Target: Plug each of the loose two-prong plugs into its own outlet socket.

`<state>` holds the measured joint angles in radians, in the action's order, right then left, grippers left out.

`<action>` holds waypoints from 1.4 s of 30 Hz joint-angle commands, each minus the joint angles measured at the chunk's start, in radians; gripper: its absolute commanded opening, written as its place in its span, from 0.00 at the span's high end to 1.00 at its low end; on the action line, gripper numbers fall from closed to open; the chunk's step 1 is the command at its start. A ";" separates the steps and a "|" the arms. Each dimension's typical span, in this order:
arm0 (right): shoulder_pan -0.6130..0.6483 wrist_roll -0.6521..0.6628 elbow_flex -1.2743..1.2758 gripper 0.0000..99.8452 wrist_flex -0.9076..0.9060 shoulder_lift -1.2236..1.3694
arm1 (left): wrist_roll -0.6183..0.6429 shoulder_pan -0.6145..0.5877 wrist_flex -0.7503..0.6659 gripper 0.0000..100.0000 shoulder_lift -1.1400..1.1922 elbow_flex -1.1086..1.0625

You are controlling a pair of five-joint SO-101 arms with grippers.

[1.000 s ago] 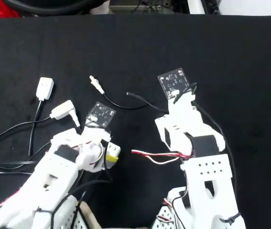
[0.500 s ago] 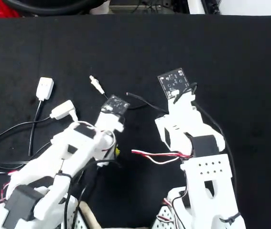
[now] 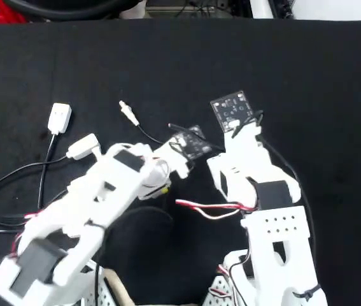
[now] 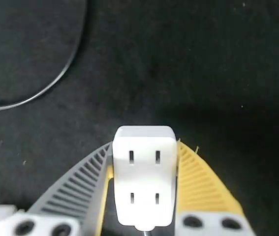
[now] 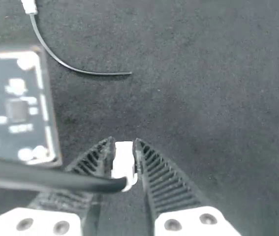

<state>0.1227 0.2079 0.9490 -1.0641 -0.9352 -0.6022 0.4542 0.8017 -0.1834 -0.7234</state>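
My left gripper (image 4: 144,145) is shut on a white outlet block (image 4: 143,182) whose two pairs of slots face the camera, held between a grey and a yellow finger (image 4: 198,182). In the high view the left arm (image 3: 120,182) stretches to mid-table, its tip beside the right arm (image 3: 256,185). My right gripper (image 5: 123,145) is shut on a small white plug (image 5: 123,160), with a black cable (image 5: 55,181) crossing in front of it. A loose white outlet block and a loose white plug lie at the left. A small white connector (image 3: 128,113) lies farther back.
Black cords (image 3: 21,169) trail from the loose outlet block and plug toward the left edge. A thin black wire (image 5: 80,69) lies ahead of the right gripper. The left arm's circuit board (image 5: 11,113) sits close beside the right gripper. Red and white wires (image 3: 205,208) hang between the arms.
The left arm has swung right from the left side to mid-table, ending beside the right arm. The right arm has stayed still.
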 commanded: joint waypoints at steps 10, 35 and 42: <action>-0.032 0.000 -0.047 0.99 0.021 -0.005 | 0.173 -0.041 -0.046 0.75 0.158 0.185; 0.411 -0.129 0.312 0.99 0.508 -0.007 | 0.233 -0.584 0.224 0.73 -0.717 -0.395; 0.416 -0.150 0.417 0.99 0.683 -0.005 | 0.172 -0.676 0.226 0.73 -1.028 -0.636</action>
<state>0.5278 0.0483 1.3387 -0.4718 -0.9352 -0.4166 -0.1949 1.0426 -1.0932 -1.2958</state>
